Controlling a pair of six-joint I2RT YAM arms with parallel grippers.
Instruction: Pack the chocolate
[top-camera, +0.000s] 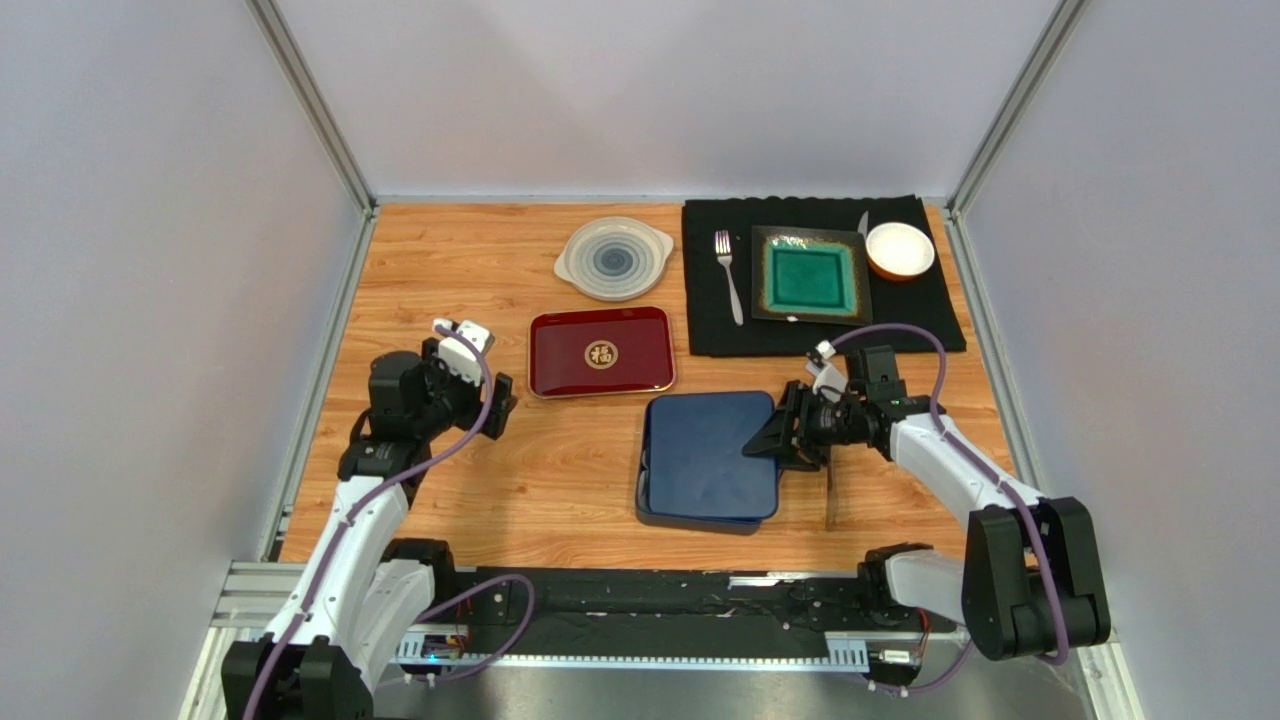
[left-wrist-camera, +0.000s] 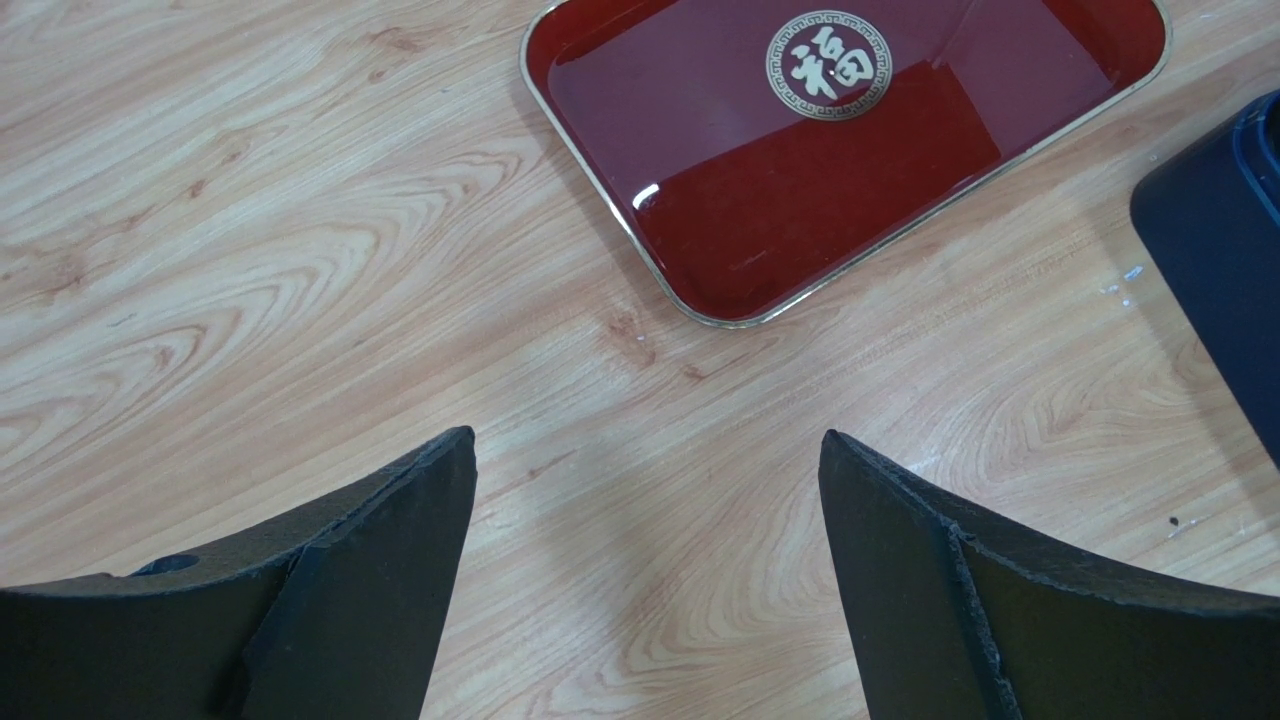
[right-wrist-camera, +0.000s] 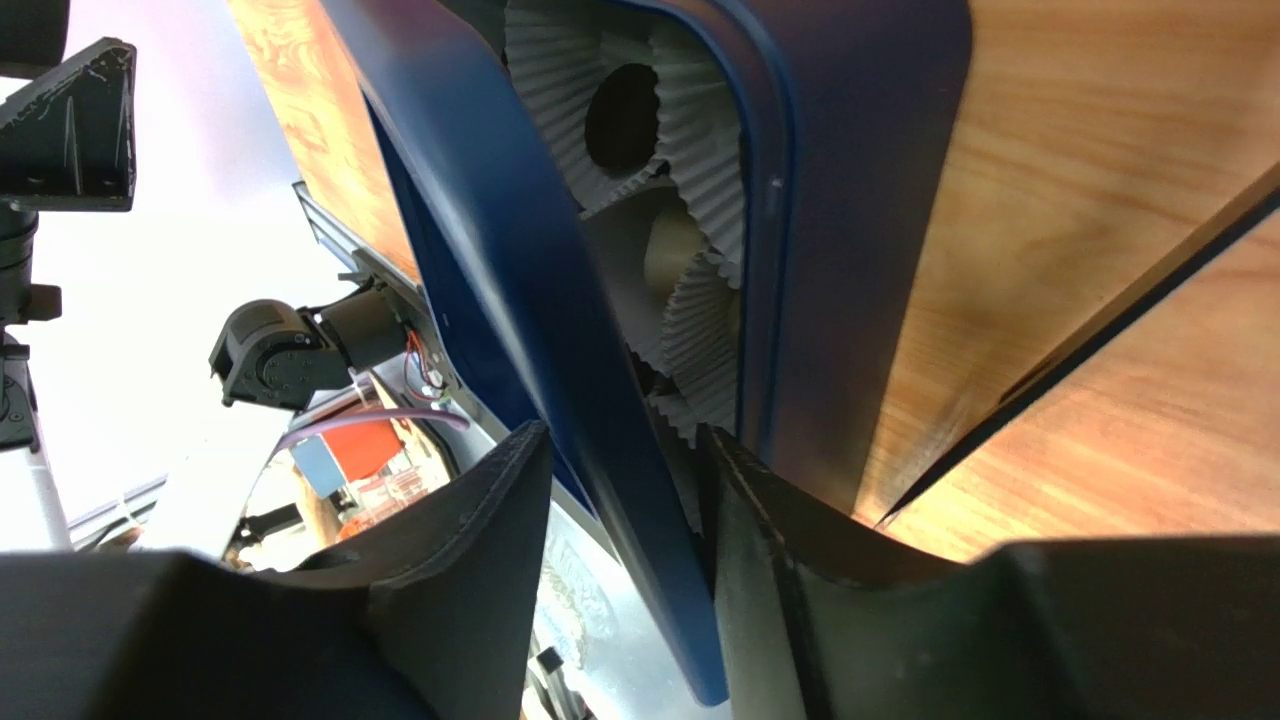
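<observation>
Wood tabletop (right-wrist-camera: 1082, 195), blue box (right-wrist-camera: 857, 180) showing one dark round chocolate (right-wrist-camera: 621, 120); right gripper (right-wrist-camera: 619, 438) straddles its lid (right-wrist-camera: 496, 195), hold unclear.

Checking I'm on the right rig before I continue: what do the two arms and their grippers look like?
Both alike: the left arm and right arm have white links, black joints and a looping purple cable. The left gripper and right gripper carry matte black, wedge-shaped fingers with rough edges.

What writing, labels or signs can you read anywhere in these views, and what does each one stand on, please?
"福": gold character inside a gold ring, at the centre of the red tray.
No other writing can be read in any view.
</observation>
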